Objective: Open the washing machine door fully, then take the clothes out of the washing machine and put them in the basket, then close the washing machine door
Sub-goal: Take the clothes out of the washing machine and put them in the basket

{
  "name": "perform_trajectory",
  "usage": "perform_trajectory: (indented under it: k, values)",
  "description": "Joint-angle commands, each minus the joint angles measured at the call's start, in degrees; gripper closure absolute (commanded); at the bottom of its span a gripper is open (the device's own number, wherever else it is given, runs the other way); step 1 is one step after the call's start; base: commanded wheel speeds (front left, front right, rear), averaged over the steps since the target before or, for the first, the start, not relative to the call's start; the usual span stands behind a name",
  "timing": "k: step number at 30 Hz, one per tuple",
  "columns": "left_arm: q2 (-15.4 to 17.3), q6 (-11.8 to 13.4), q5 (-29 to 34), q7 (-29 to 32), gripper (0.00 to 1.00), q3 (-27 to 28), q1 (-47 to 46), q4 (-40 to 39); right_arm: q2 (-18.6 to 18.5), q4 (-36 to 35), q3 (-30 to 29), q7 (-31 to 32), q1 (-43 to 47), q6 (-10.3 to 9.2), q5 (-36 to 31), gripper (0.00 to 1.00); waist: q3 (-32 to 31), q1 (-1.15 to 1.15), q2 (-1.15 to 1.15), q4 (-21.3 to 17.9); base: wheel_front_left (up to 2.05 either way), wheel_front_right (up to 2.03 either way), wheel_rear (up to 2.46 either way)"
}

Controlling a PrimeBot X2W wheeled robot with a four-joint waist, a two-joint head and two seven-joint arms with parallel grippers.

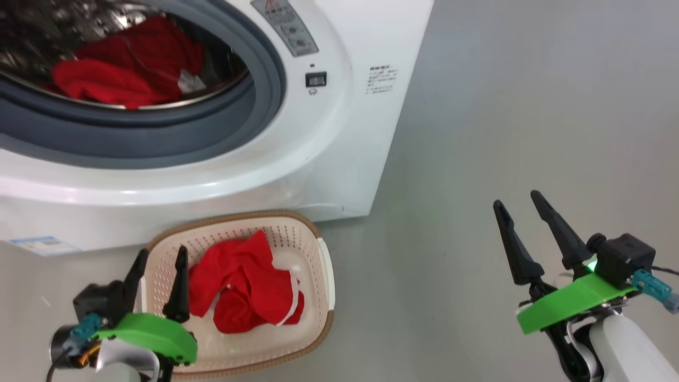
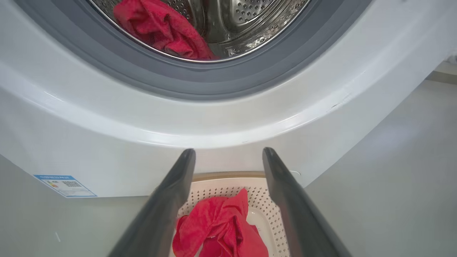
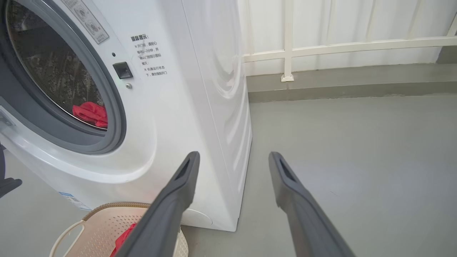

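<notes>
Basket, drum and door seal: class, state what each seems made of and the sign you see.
Basket: likely matte cream plastic, moulded holes, brown woven-look rim.
Drum: shiny metal, probably steel; perforated, mirror reflections.
Seal: grey, rubber-like, dull, smooth.

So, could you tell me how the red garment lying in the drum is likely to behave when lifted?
The red garment lies crumpled in soft folds, so it will probably hang limp from wherever it is pinched. It looks thin, so likely light. Trailing folds may well drag over the grey rubber ring coming out.
</notes>
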Motion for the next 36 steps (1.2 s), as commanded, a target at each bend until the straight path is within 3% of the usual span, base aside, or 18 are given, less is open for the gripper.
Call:
perform_trajectory:
  k: [1,36]
  values:
    - [0.89,-0.32,0.67,-0.32,0.0,2.1,1.73,-2.49,-1.04,-0.99,1.01,-0.37,1.37,0.36,0.13,0.0,-2.9,0.0,0.0,-0.06,0.0,0.0,0.0]
    - [-1.28,-0.32,2.2,-0.32,0.0,8.18,24.92,-25.98,-1.66,-1.57,-2.07,-0.37,14.22,0.36,-0.29,0.0,-15.72,0.0,0.0,-0.16,0.0,0.0,0.0]
